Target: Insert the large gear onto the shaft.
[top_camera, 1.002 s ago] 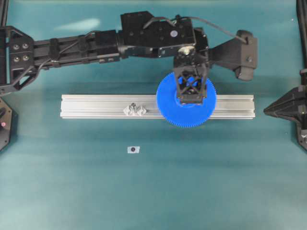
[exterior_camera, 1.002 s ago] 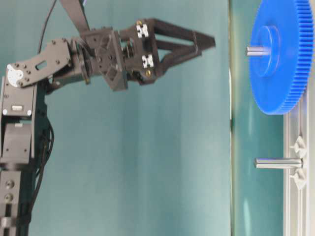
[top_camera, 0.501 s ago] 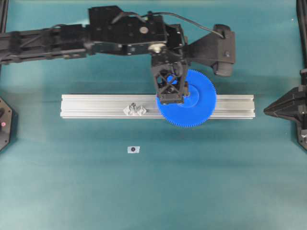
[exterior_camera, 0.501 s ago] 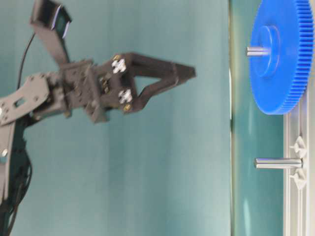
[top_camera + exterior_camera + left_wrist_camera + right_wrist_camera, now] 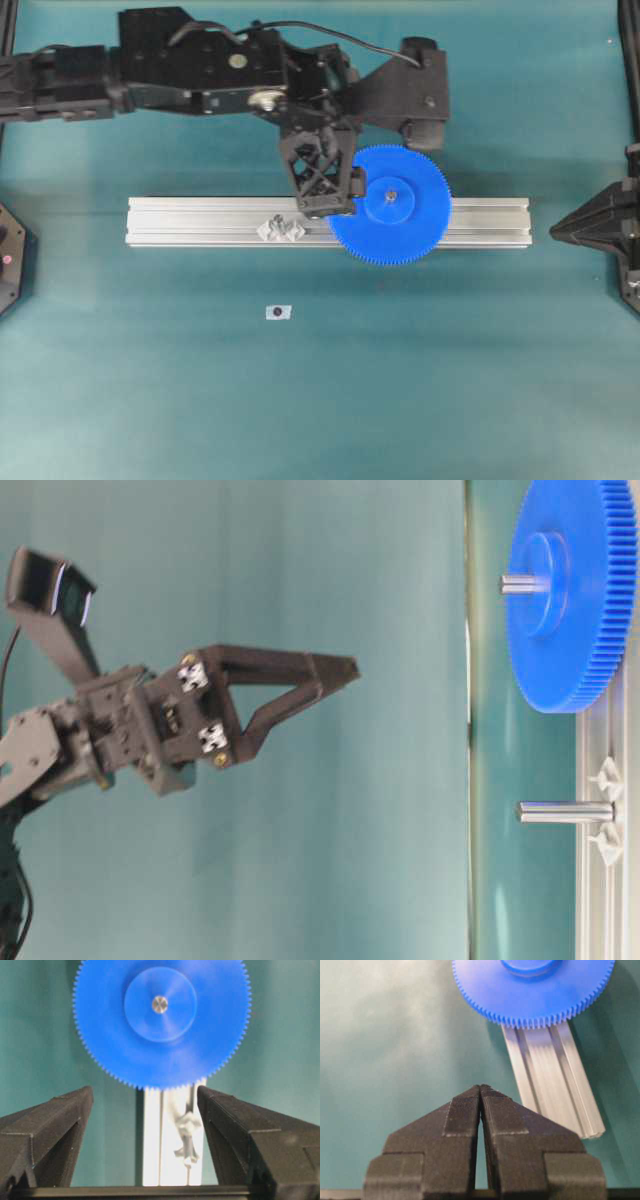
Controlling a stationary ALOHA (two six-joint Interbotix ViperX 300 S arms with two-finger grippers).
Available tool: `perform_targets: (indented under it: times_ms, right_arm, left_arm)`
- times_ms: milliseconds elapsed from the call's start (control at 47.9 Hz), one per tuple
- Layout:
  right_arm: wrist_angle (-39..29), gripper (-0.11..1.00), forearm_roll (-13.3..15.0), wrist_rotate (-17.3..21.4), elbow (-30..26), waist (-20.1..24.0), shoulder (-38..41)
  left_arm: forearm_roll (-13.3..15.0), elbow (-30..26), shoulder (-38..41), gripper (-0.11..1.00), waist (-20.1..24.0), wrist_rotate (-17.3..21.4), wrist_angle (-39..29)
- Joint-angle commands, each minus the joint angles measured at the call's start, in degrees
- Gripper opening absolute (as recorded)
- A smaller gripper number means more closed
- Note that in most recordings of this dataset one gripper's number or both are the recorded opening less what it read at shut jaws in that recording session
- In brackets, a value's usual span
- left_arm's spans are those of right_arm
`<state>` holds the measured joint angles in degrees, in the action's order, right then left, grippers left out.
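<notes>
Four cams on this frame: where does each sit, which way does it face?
Overhead: above, facing down on the rail, large gear and left arm.
Table-level: low and turned sideways, along the table; shows the left end effector off the gear, and the free shaft.
Left wrist: between open fingers, facing the gear.
Right wrist: behind the shut right end effector, facing the gear's rim and the rail end.
Shared: all four show the gear.

teal table top [image 5: 420,380], bearing a long silvery grooved rail [image 5: 200,222] laid left to right across the middle, and a small pale tag with a dark dot [image 5: 278,312] near of the rail, apart from it.
</notes>
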<state>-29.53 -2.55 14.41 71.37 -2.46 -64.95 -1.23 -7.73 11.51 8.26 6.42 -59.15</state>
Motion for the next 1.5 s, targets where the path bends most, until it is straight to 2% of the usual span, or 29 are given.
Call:
perform_targets:
  times_ms: [0, 689, 1482]
  right_arm:
    - [0.35, 0.08, -0.18, 0.7, -1.05, -0.09, 0.53]
    - [0.44, 0.08, -0.26, 0.7, -0.97, 0.0, 0.53]
    - [0.44, 0.08, -0.26, 0.7, -0.97, -0.09, 0.53]
  left_arm:
    - [-0.26, 0.26, -3.08, 0.81, -0.09, -0.18, 1.58]
    - [-0.09, 0.62, -1.85, 0.81, -0.18, -0.35, 10.81]
    - [-0.09, -0.88, 0.79, 0.8, -1.49, -0.35, 11.07]
